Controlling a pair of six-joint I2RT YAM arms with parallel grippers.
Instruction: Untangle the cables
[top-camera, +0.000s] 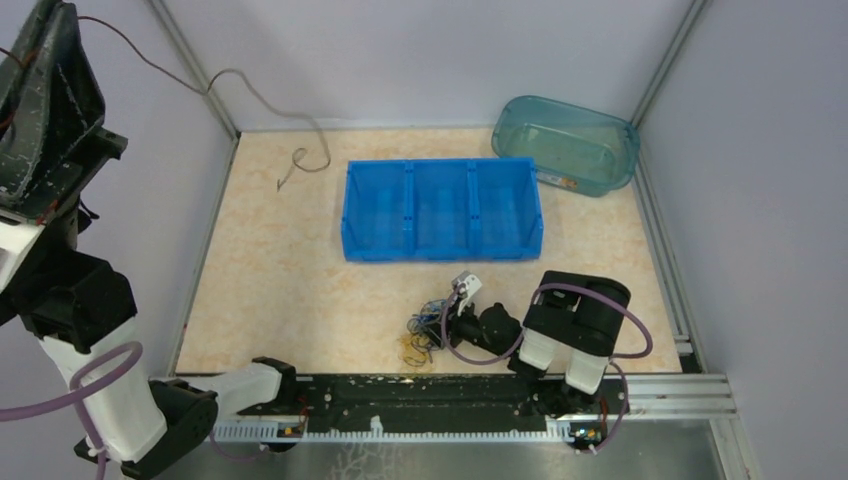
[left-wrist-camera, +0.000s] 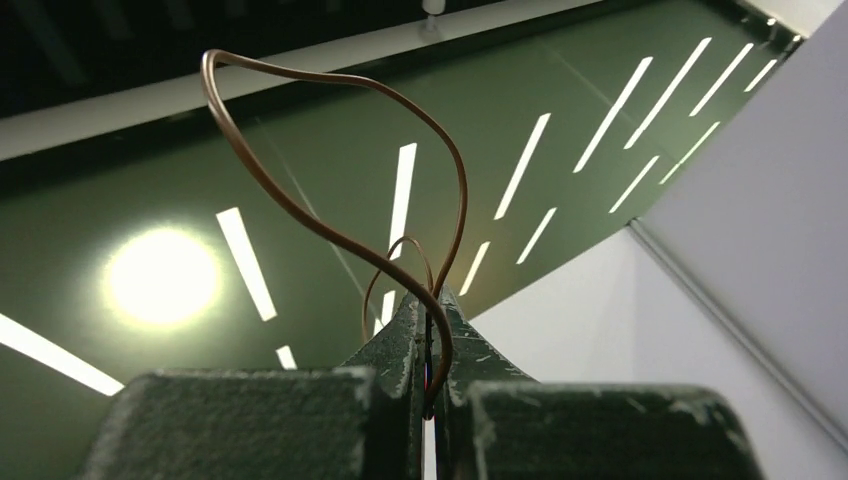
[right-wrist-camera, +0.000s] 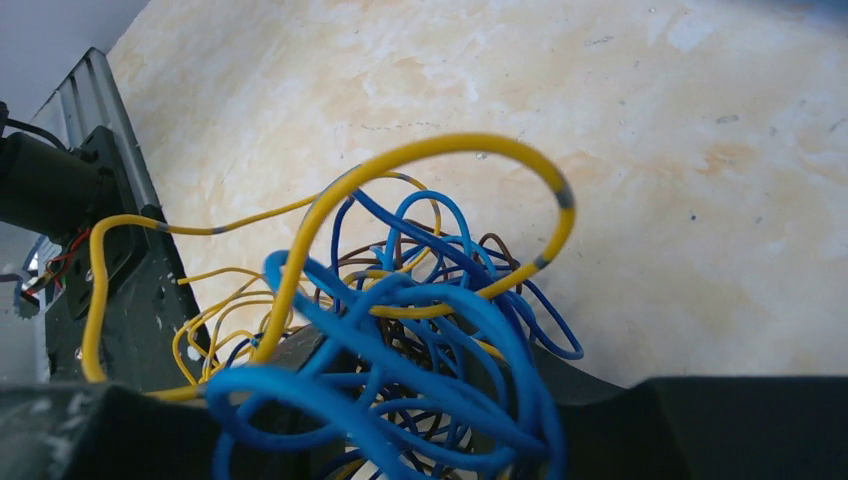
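Left wrist view shows the left gripper (left-wrist-camera: 430, 300) pinched tight on one brown wire (left-wrist-camera: 464, 200), held high; from above, its tail trails to the table (top-camera: 300, 280), well apart from the tangle of cables (right-wrist-camera: 400, 330) at the right gripper (top-camera: 448, 318), which is partly open; one strand looks freed, so next comes laying it aside; blue bin (top-camera: 445, 250) and teal tub (top-camera: 570, 145) look empty

Pale lavender walls (top-camera: 400, 60), alu corner posts (top-camera: 195, 65) — beige marbled tabletop (top-camera: 280, 260); dark ceiling (left-wrist-camera: 350, 140) w/ strip lights (left-wrist-camera: 245, 262), round lamp (left-wrist-camera: 160, 277).
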